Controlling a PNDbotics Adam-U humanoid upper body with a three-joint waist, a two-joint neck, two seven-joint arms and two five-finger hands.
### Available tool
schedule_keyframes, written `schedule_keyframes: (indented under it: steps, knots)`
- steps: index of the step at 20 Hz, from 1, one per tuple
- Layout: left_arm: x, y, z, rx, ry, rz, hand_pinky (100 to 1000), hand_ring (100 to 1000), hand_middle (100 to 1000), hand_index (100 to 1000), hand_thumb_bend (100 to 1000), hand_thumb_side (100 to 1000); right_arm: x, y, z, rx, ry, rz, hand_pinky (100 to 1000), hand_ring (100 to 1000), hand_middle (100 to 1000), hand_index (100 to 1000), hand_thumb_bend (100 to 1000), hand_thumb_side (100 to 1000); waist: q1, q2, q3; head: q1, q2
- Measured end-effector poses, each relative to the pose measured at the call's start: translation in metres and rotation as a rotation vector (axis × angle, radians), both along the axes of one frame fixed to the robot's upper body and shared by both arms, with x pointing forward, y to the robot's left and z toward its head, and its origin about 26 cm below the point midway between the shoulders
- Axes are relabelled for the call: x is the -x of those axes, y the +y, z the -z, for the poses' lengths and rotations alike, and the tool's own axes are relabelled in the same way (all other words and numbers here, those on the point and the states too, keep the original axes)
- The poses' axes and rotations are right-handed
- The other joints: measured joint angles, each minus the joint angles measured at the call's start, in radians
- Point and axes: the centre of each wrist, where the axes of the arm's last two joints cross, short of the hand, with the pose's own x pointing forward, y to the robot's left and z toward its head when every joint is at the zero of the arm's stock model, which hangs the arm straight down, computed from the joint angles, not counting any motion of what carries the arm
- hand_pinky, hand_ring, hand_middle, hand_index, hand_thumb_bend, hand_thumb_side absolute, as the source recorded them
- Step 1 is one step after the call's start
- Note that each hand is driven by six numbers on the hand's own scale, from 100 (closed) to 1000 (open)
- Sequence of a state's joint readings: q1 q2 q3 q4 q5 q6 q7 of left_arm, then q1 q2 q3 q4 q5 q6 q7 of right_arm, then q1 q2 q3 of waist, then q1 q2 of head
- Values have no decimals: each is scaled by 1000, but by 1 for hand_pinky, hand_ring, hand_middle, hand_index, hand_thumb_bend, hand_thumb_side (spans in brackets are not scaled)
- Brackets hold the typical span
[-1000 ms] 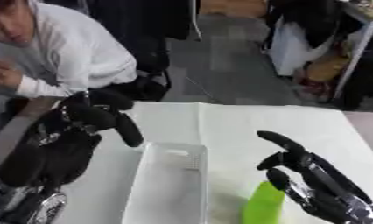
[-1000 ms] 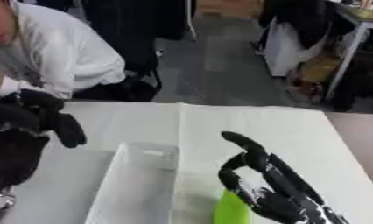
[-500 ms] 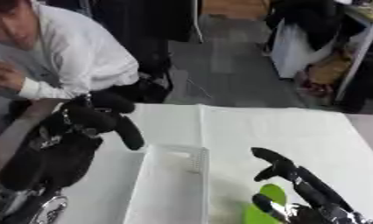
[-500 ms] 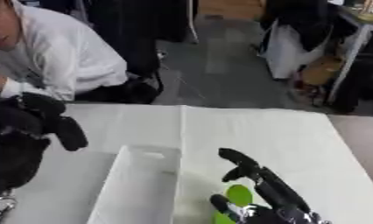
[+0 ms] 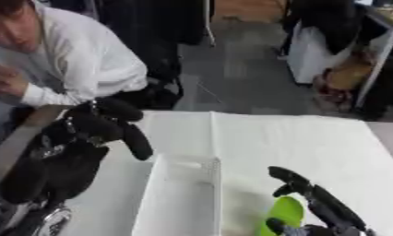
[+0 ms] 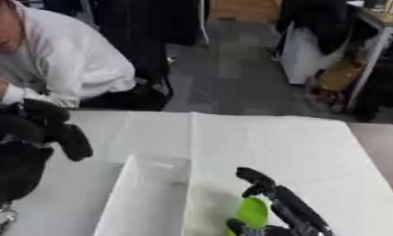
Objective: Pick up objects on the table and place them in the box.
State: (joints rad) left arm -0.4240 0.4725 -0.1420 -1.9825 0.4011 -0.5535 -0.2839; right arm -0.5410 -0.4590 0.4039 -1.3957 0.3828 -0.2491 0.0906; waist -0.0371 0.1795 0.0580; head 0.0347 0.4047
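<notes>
A bright green object (image 5: 285, 213) lies near the table's front edge, right of the white box (image 5: 183, 184). My right hand (image 5: 327, 208) comes in from the lower right. Its fingers (image 5: 287, 176) curl over the top of the green object and its thumb (image 5: 274, 225) sits at the lower side; the object's lower end is cut off by the picture's edge. The box is long, open-topped and looks empty as far as it shows. My left hand (image 5: 93, 130) hangs above the table's left side, fingers curled, holding nothing.
A white cloth (image 5: 312, 138) covers the table. A person in a white top (image 5: 79, 69) sits at the far left edge, close behind my left hand. Chairs and bags stand on the floor beyond the table.
My right hand has dropped toward the front edge and closed round the green object, which now leans instead of standing upright. My left hand has hardly moved.
</notes>
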Motion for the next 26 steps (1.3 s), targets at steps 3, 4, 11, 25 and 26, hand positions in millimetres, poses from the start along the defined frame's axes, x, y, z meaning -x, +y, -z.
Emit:
schedule_keyframes:
  steps: [3, 4, 11, 25, 26]
  knots:
    - [0, 0, 0, 0, 0, 0, 542, 521, 768, 780, 193, 901, -2, -1, 3, 12, 3, -3, 773, 728, 1000, 1000, 533, 607, 0, 0, 0, 0, 0]
    - [0, 0, 0, 0, -1, 0, 542, 521, 768, 780, 193, 901, -2, -1, 3, 20, 5, -4, 774, 727, 1000, 1000, 534, 607, 1, 1, 1, 0, -1]
    - [-1, -2, -5, 4, -17, 12, 543, 522, 768, 780, 194, 900, -10, -6, 7, 90, 6, 8, 480, 616, 982, 991, 526, 550, 5, 13, 8, 0, -11]
    - [-2, -5, -8, 12, -24, 27, 543, 522, 767, 781, 195, 900, -14, -4, 13, -194, -144, 5, 100, 100, 100, 155, 100, 379, 6, 22, 17, 1, -22]
    - [-2, -5, -8, 12, -23, 27, 543, 522, 767, 781, 195, 900, -13, -2, 8, -238, -163, -11, 100, 100, 100, 152, 100, 361, 6, 22, 17, 1, -22]
